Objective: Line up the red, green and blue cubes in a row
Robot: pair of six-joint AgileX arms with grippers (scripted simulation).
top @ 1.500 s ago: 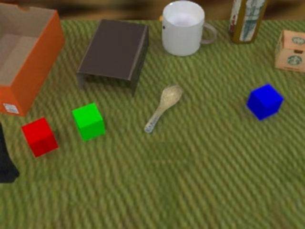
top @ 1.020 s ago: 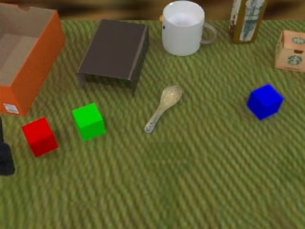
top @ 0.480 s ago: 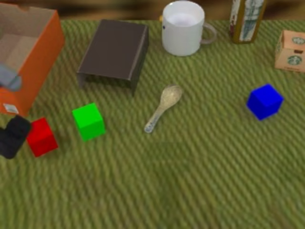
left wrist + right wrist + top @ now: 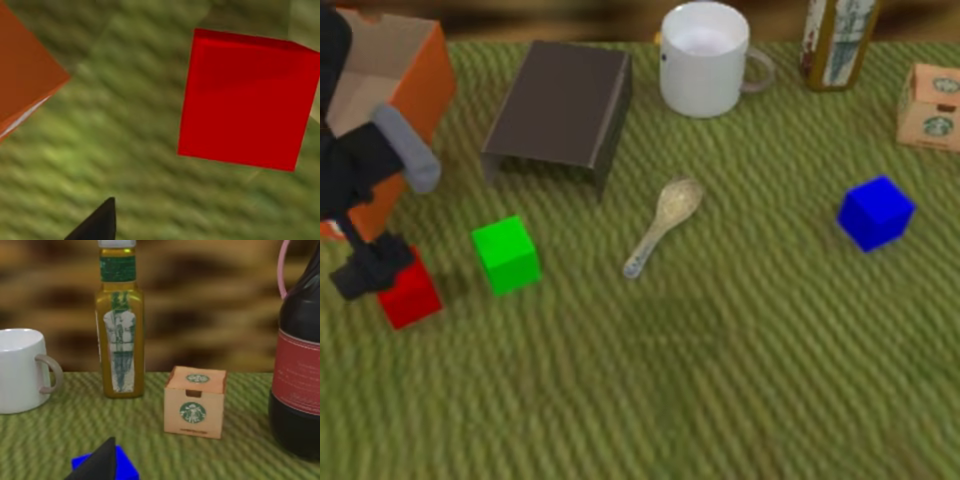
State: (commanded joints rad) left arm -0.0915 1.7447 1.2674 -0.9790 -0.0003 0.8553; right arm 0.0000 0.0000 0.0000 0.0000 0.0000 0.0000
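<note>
The left hand (image 4: 370,268) hangs over the near-left part of the surface (image 4: 720,380), right at the red cube (image 4: 412,292), its dark tip overlapping the cube's left edge in the top view; whether its fingers are spread or clenched I cannot tell, since the left wrist view shows only one finger tip (image 4: 97,225) low in the picture, off to one side of the red cube (image 4: 247,100). The step in hand looks like the reach for the red cube. To do it well, the hand should probably centre over the cube so that a finger comes down on each of two opposite faces, square to them and not across a corner, staying clear of the orange box (image 4: 390,110) just behind. The green cube (image 4: 506,254) sits close to the right of the red one, so a row could be built there. The blue cube (image 4: 876,212) lies well apart at the far right. The right hand is out of the top view, parked near the blue cube (image 4: 122,467). Counted: three cubes, one mug (image 4: 705,58), one spoon (image 4: 663,226), one dark stand (image 4: 562,108), one carton (image 4: 930,105), one orange box, and two bottles, a yellow one (image 4: 119,320) and a dark one (image 4: 297,365).
</note>
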